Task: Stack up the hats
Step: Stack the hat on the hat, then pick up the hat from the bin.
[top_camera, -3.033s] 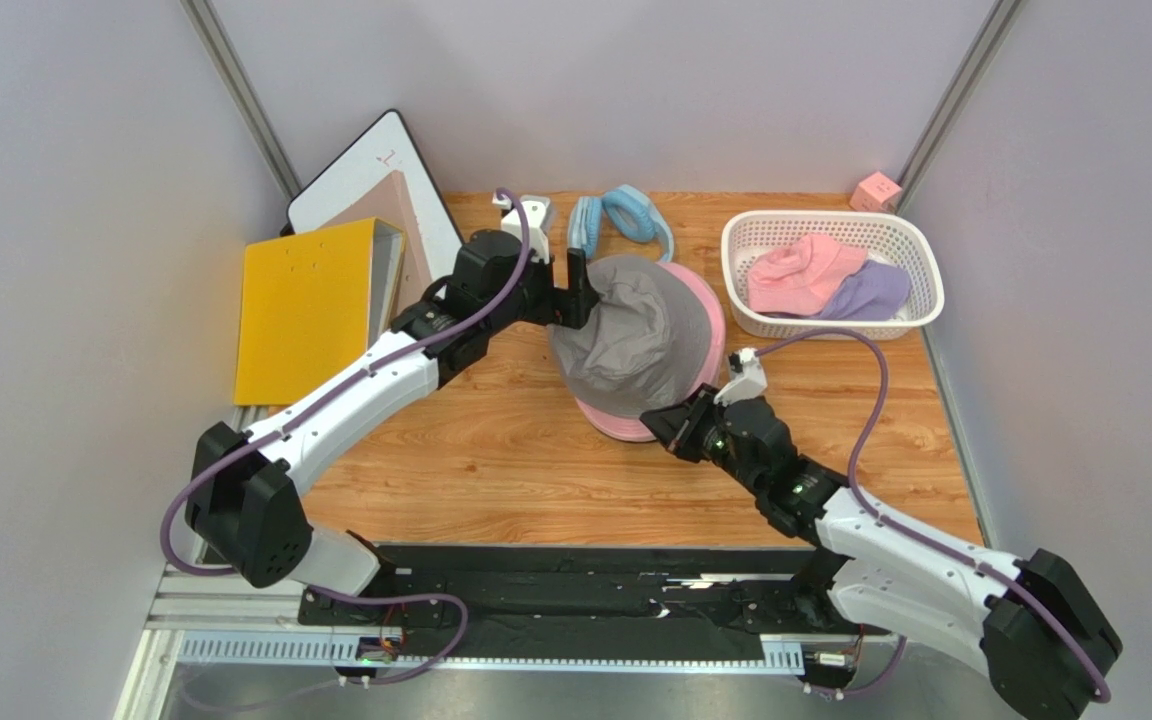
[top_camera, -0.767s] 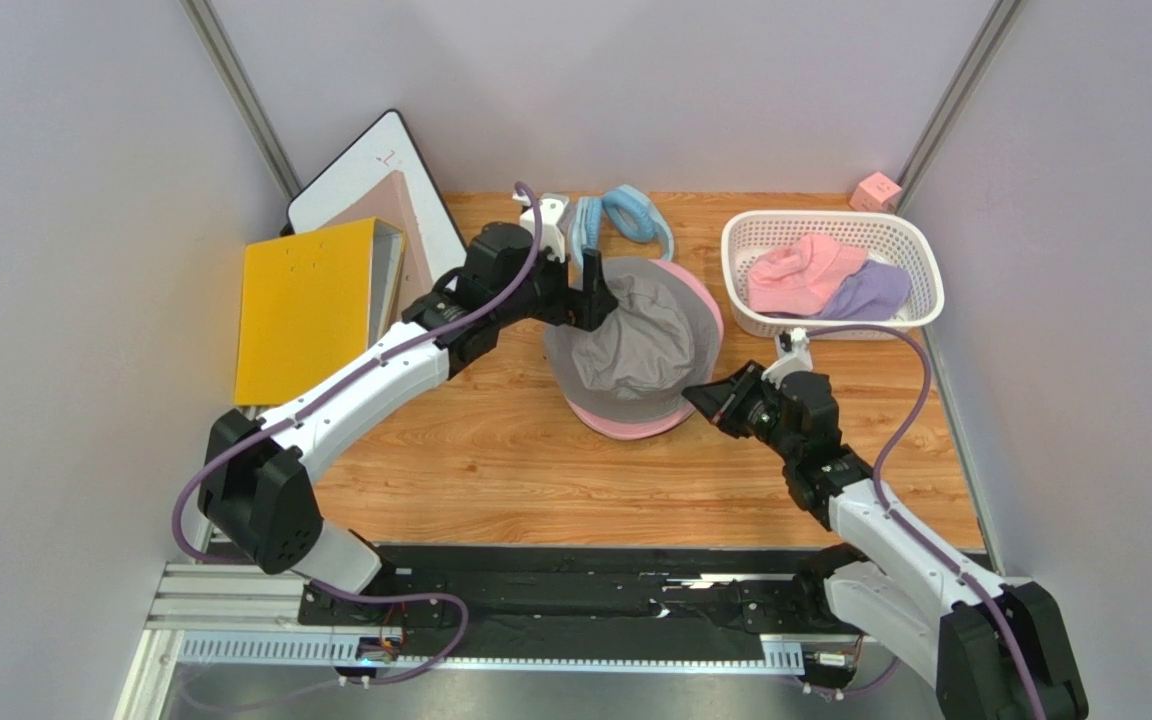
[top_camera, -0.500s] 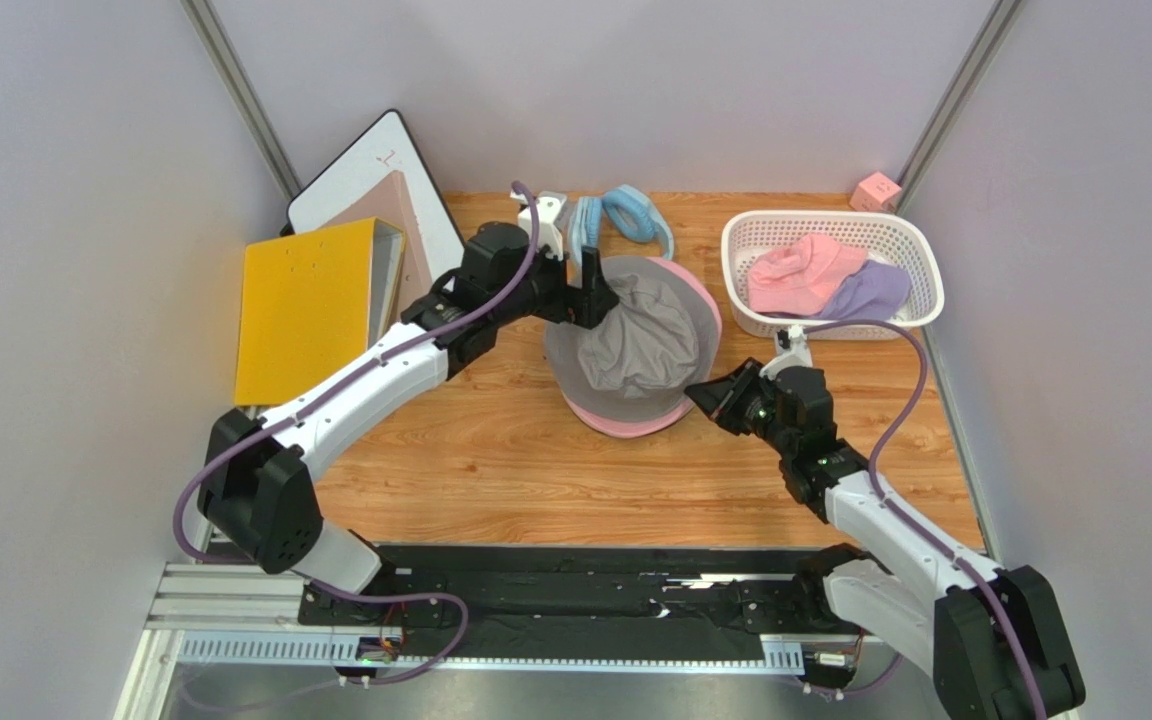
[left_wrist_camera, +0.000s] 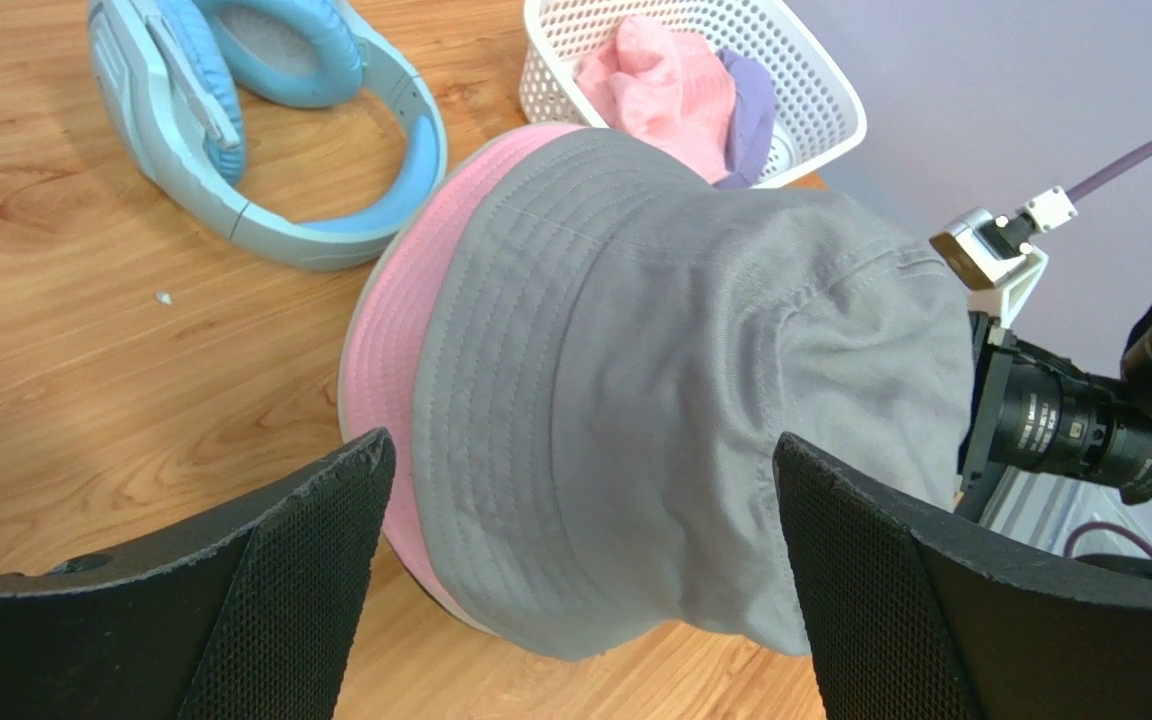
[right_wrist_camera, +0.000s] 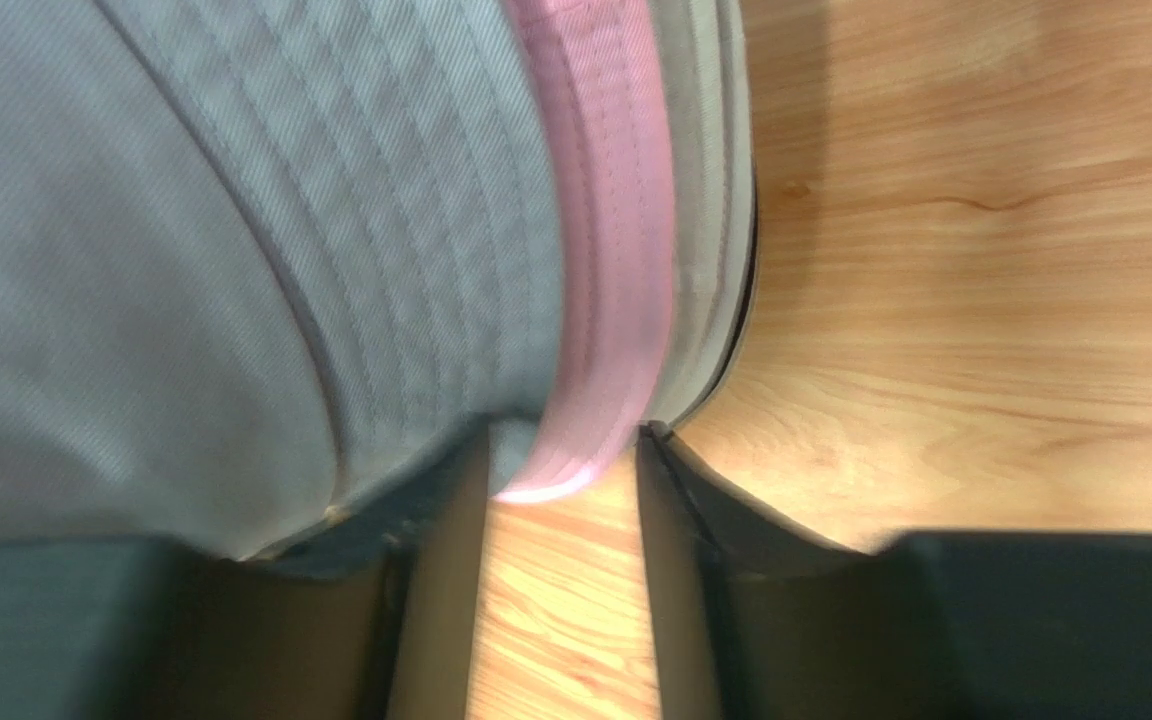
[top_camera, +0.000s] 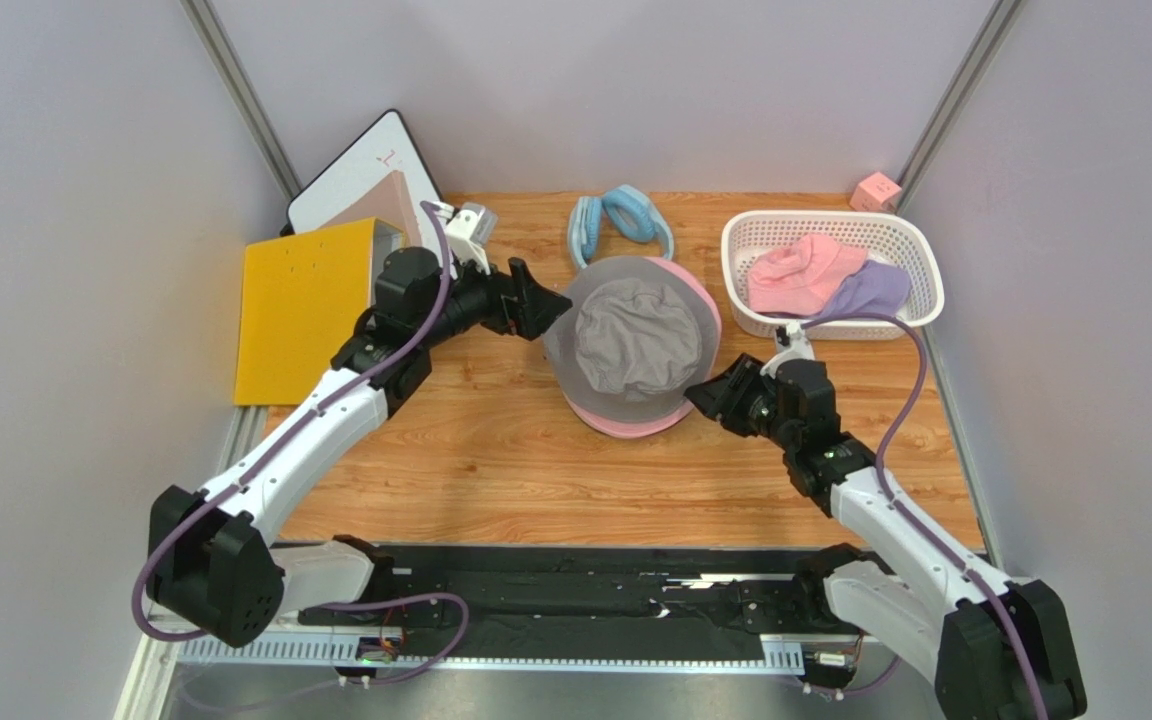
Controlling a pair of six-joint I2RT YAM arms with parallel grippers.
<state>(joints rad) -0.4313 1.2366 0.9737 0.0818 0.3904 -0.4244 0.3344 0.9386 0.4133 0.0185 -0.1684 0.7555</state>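
Resting on the wooden table [top_camera: 462, 465], a grey hat [top_camera: 635, 338] caps a pink hat [top_camera: 627, 426] at mid-table; the left gripper [top_camera: 549, 311] gapes wide just beside the grey crown, while the right gripper [top_camera: 699, 399], fingers slightly parted, straddles the pink brim's edge.

The wooden tabletop [top_camera: 507, 450] carries the hats [top_camera: 635, 345] between left tool [top_camera: 540, 306] and right tool [top_camera: 702, 398], headphones [top_camera: 585, 228] and basket [top_camera: 832, 323] beyond them.

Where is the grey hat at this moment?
In the top view, the grey hat lies mid-table on the pink hat, left of the white basket and in front of the blue headphones.
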